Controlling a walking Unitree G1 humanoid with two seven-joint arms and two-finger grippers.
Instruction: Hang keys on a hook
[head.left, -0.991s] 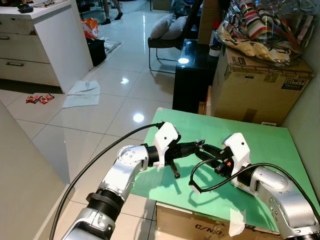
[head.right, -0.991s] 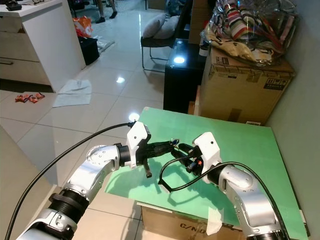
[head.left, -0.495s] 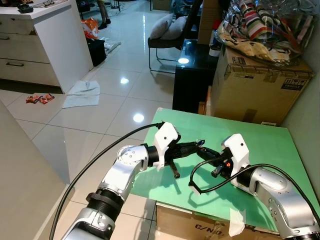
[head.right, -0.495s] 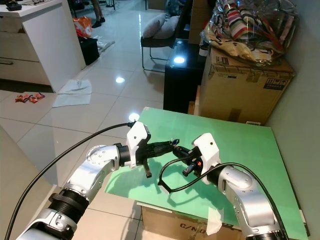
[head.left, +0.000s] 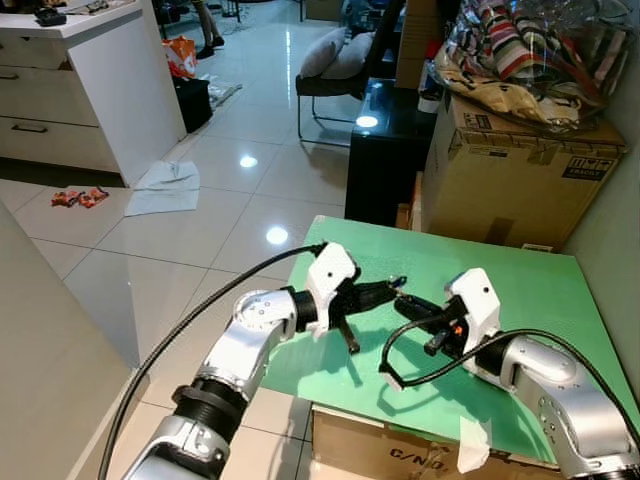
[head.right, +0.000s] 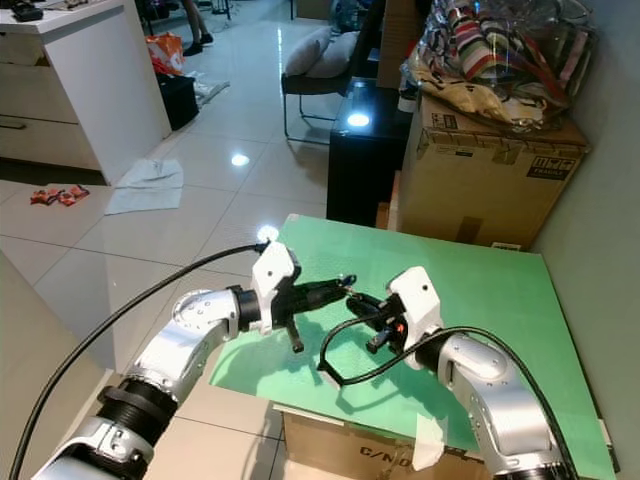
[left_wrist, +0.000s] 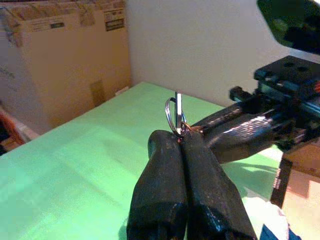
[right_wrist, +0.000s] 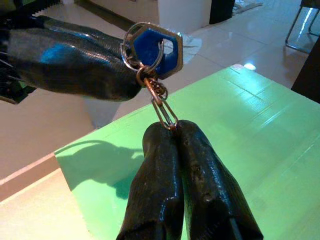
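Keys (right_wrist: 152, 47), a blue-headed one on a ring with a short chain, hang above the green table (head.left: 520, 290), between both grippers: left gripper (left_wrist: 181, 137) pinches the ring, right gripper (right_wrist: 172, 129) pinches the chain, fingers closed.

Looks like I'm standing in someone's lived-in home: glossy white floor tiles (head.left: 250, 200), a chair (head.left: 335, 75) with cushions far back, white drawers (head.left: 45, 110) far left, stacked cardboard boxes (head.left: 520, 170) on the right.
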